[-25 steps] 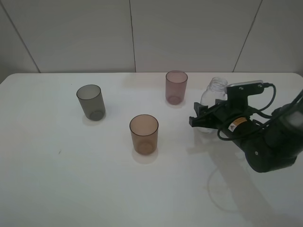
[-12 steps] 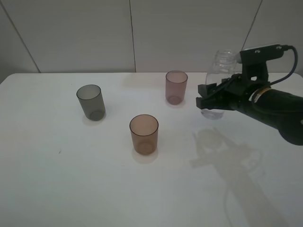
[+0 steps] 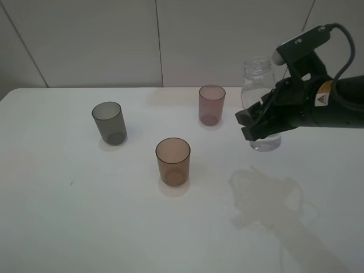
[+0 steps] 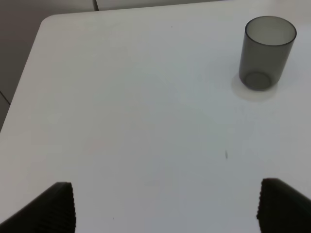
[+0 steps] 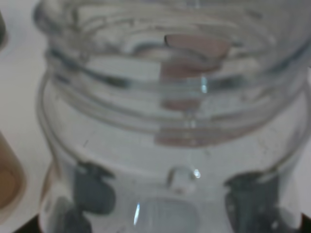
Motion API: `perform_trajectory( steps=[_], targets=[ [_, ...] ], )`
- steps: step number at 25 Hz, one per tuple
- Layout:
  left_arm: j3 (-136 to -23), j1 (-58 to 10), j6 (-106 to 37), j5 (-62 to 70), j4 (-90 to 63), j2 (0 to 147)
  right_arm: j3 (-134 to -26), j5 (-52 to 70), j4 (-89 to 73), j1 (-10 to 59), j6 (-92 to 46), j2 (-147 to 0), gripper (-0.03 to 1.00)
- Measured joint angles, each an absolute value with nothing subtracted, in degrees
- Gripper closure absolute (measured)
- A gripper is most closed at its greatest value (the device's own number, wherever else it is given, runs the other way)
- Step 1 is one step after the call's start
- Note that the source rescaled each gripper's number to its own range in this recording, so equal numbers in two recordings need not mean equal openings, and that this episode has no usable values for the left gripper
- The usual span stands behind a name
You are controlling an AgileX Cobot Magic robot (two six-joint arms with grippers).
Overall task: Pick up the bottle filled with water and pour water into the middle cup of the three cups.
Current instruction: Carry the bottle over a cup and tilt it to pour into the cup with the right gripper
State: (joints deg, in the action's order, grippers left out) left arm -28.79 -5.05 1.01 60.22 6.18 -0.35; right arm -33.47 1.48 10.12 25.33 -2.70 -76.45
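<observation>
Right gripper (image 3: 257,126) clamped on the bottle (image 3: 257,84), which hangs upright above the table (image 3: 85,216), to the right of the amber cup (image 3: 173,161) and slightly beyond it; left gripper (image 4: 165,208) gapes wide and empty, off to that cup's left, near the grey cup (image 4: 266,52)

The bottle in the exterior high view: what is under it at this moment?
Only bare white table and the cast shadow; nothing else stands beneath. The right gripper holds the bottle in the air and covers its middle, so the water level cannot be read.
</observation>
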Motion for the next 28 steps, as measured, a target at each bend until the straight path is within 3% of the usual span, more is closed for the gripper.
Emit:
perform_trajectory(
  steps=[9,18,28],
  targets=[
    [-28.8,-5.0,1.0,60.2,6.2,-0.3,-34.5,5.0,43.6,30.7,26.0,-76.5,0.94],
    [-28.8,-5.0,1.0,60.2,6.2,-0.3,-34.7,10.3,60.4,37.6,34.7,-81.2,0.94],
    [-28.8,-5.0,1.0,60.2,6.2,-0.3,-39.8,26.1,77.9,47.5,46.1,-86.3,0.94]
  ],
)
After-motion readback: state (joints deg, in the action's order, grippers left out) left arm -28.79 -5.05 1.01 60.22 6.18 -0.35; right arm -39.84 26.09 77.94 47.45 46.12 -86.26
